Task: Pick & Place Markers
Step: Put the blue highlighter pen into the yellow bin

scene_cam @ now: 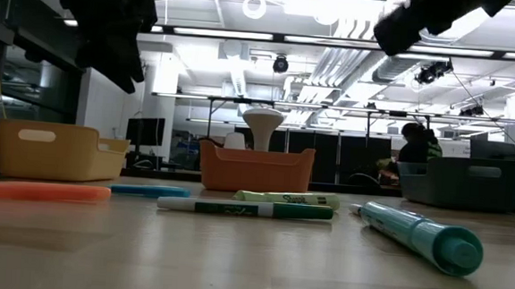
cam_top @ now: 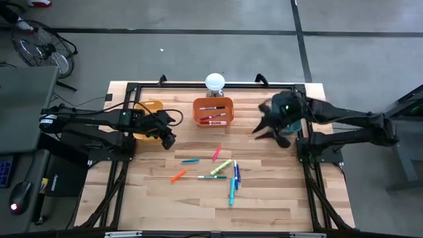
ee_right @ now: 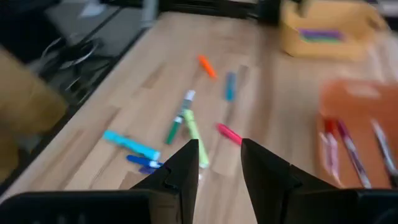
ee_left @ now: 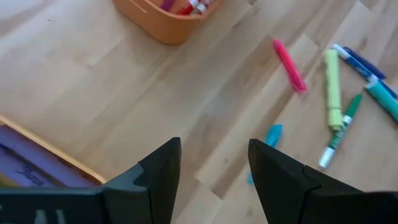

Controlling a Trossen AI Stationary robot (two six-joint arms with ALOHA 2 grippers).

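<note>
Gaping, empty — left end effector (ee_left: 214, 168) above table (ee_left: 124, 81)

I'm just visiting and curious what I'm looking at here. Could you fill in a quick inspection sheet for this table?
Surface: wooden table, dark frame.
Job's things: loose markers mid-table; more in the orange bin and yellow bin; a teal bin is partly hidden under the right arm.
Clutter: white mushroom-shaped object behind the orange bin.
Grippers: left gripper by the yellow bin, fingers open, empty; right gripper near the teal bin, fingers apart, empty.
Cables: black cable behind the left arm.
Surroundings: fan on the floor; person far behind.
</note>
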